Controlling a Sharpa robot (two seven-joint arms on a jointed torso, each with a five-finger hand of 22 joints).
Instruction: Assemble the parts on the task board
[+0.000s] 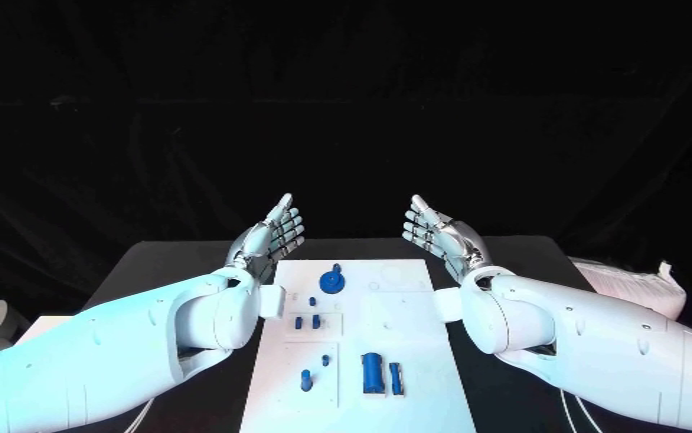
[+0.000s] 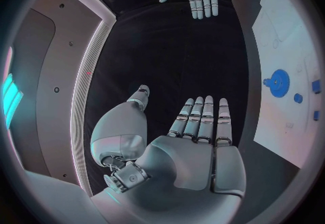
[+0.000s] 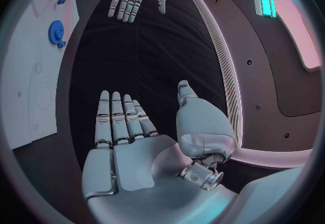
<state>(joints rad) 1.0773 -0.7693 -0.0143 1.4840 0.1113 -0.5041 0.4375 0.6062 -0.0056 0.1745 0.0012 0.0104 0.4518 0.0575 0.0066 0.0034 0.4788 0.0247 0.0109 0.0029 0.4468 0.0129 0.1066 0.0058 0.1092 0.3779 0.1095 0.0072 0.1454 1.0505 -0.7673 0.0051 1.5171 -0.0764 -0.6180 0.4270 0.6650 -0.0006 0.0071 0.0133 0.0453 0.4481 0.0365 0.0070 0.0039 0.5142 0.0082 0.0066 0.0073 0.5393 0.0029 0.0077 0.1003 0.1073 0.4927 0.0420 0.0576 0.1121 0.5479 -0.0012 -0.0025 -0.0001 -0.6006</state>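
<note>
Both hands raised above the far part of the black table [image 1: 173, 263], palms facing each other, well apart. Left hand [image 1: 268, 236] – fingers straight and spread a little, holding nothing. Right hand [image 1: 441, 236] – same, fingers apart, nothing in it.

Task board [image 1: 411, 353] lies flat in the table's middle, between the two forearms, nearer the robot than the hands. On it: blue gear [image 1: 333, 280] at the far end; three small blue pieces [image 1: 306, 322] mid-board; near end has a blue cylinder [image 1: 372, 371], a slim blue piece [image 1: 398, 379] just beside it, and 2 small blue bits [image 1: 307, 379] to its left. Nothing between hands and parts.

Off the table's right edge, a crumpled white bag [image 1: 635, 285]. Backdrop black cloth.
</note>
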